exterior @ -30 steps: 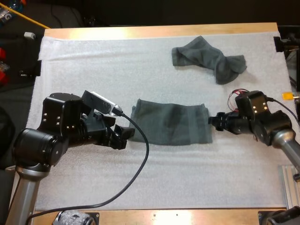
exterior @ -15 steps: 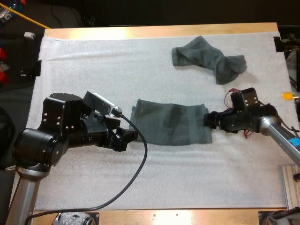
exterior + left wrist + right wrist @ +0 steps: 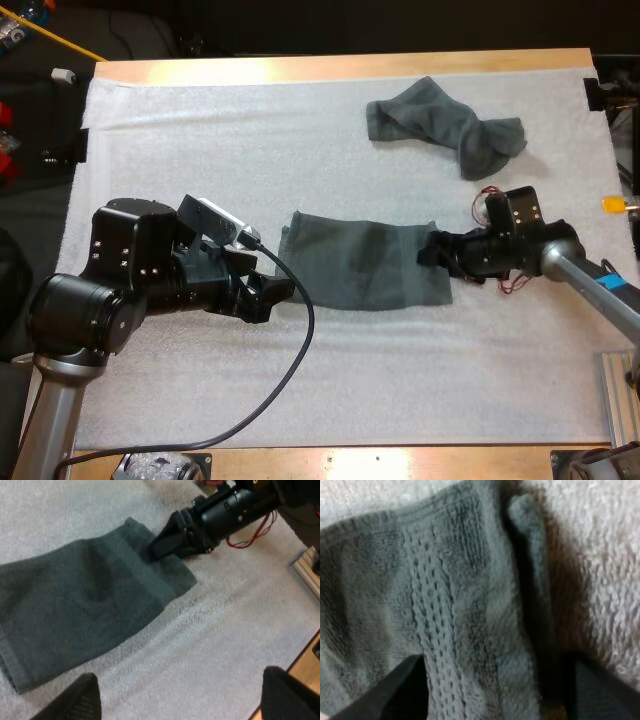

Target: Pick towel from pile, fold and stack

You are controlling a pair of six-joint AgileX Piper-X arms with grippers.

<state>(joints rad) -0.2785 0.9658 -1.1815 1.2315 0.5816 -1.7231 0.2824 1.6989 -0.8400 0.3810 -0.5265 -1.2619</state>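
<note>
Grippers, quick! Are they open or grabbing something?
Left gripper: open, holding nothing, by the flat towel's left edge.
Right gripper: open, at that towel's right edge.

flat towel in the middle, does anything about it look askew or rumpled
Slightly. The flat towel lies mostly smooth, but its edge by the right gripper is rucked up into a raised fold. The crumpled towel farther back is simply not yet folded.
</note>
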